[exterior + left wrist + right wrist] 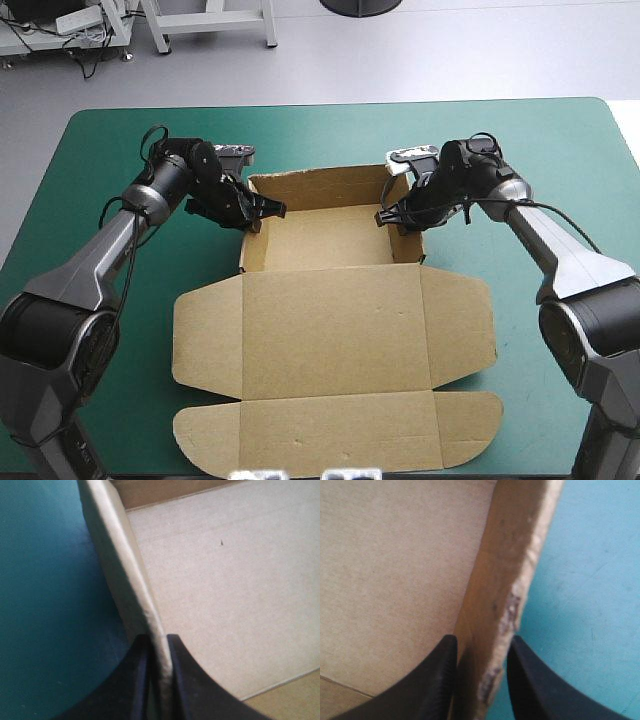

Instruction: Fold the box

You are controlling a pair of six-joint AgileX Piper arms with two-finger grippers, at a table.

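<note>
two claws are at the box [335, 320], one on each side. the box sits in the middle of the table [90, 150], on the teal-green cover. its far part is a tray [325, 240] with walls standing up. its lid [335, 330] lies flat toward the near edge, with a flap on each side and a long flap [340, 430] at the front, close to that edge. the left claw [262, 212] comes in from the left and pinches the tray's left wall [125, 580]. its black fingers [185, 680] are almost pressed together, with just the thin wall between them. one finger is on the outside, over the cover, and one is on the inside, over the tray's floor. the right claw [392, 218] is open around the right wall [510, 555]. its fingers [437, 680] stand a bit more apart, and this wall's rim is scuffed and worn. the back wall [320, 182] stands up between the two claws, with a ragged top.
</note>
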